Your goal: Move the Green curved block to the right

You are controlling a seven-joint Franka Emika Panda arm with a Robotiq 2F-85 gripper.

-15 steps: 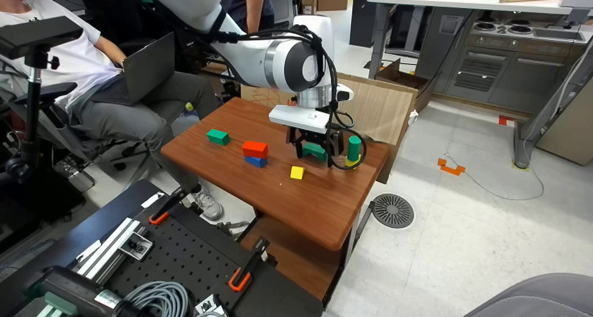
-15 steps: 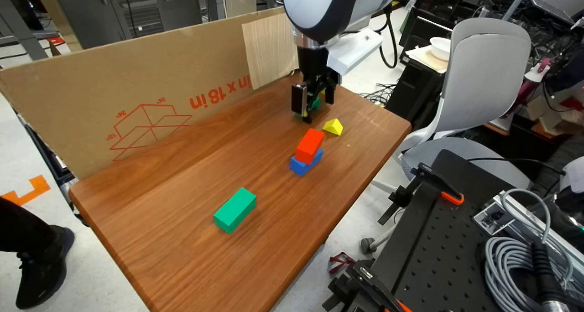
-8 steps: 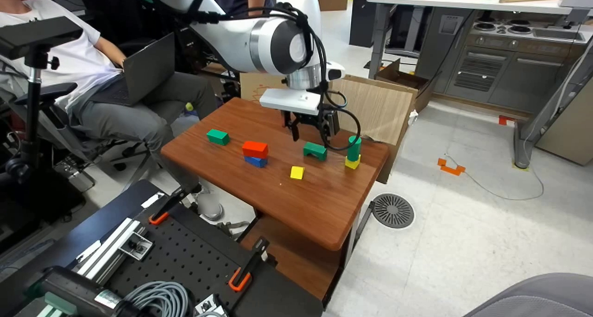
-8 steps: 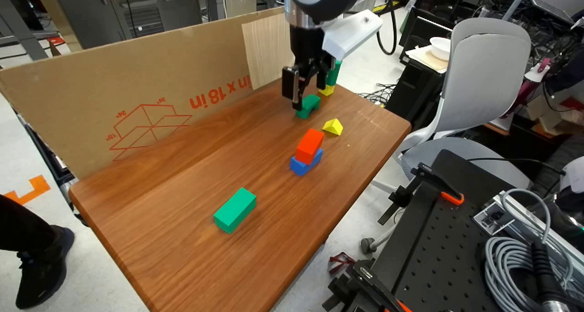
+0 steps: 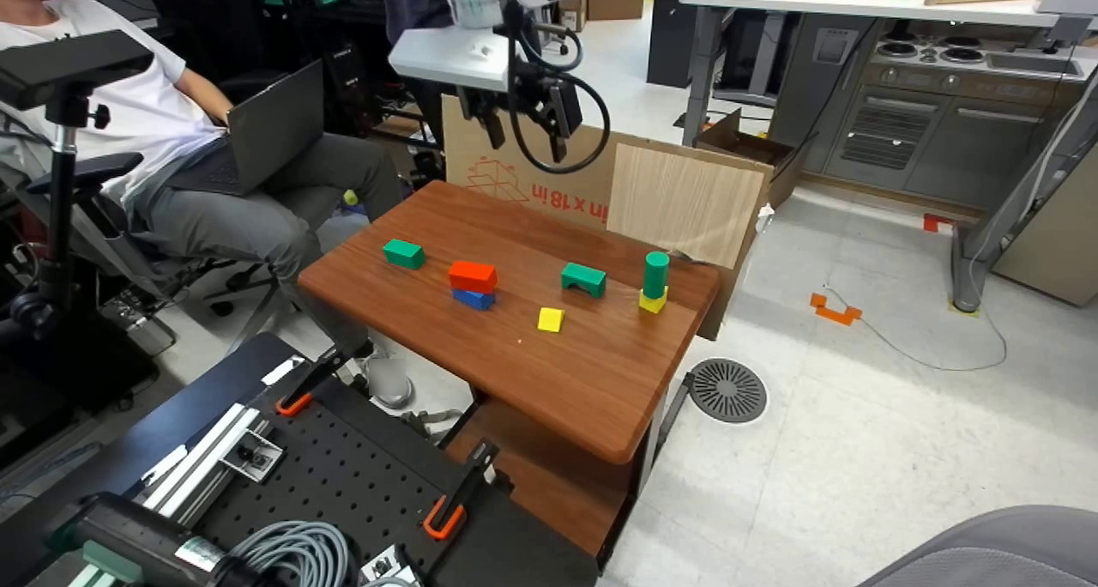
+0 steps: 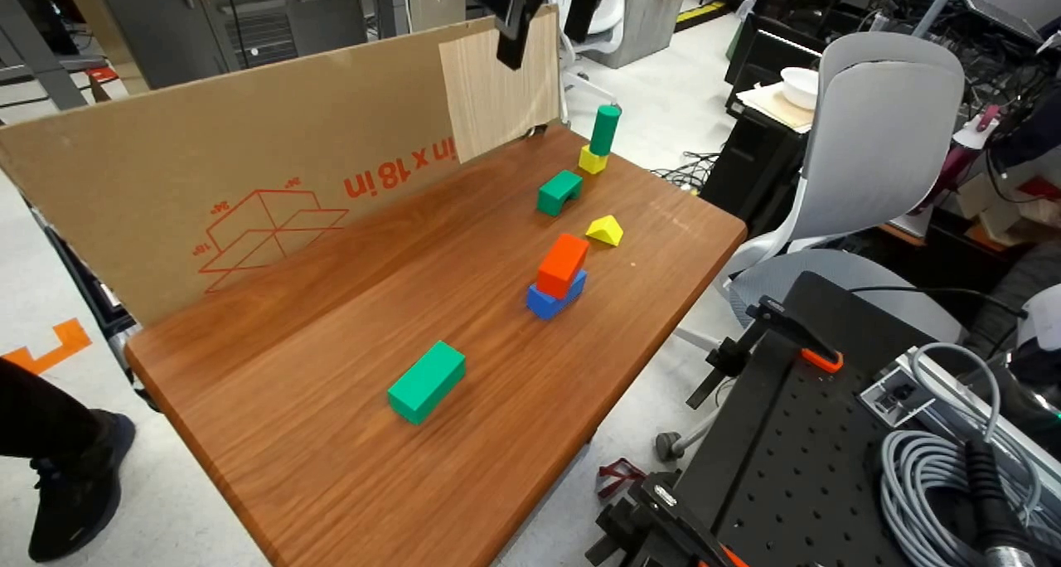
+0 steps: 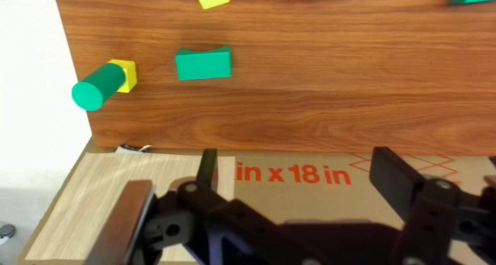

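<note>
The green curved block point(image 5: 584, 276) is a low arch standing on the brown table, between the small yellow wedge and the green cylinder. It shows in an exterior view point(image 6: 559, 191) and in the wrist view point(image 7: 204, 65). My gripper point(image 5: 527, 144) is open and empty, raised high above the table's back side and well apart from the block. In an exterior view only its fingers point(image 6: 544, 43) show at the top edge. In the wrist view the fingers point(image 7: 294, 152) stand wide apart with nothing between them.
A green cylinder point(image 5: 656, 273) stands on a yellow block point(image 5: 652, 301). A yellow wedge point(image 5: 551, 319) lies in front. A red block point(image 5: 473, 275) rests on a blue block point(image 5: 474, 299). Another green block point(image 5: 404, 253) lies farther left. A cardboard panel point(image 6: 315, 136) borders the table point(image 6: 331, 434).
My gripper was around the curved block a second ago. It has risen away, up and back, with empty fingers. The block stays in place and is now in full view.
</note>
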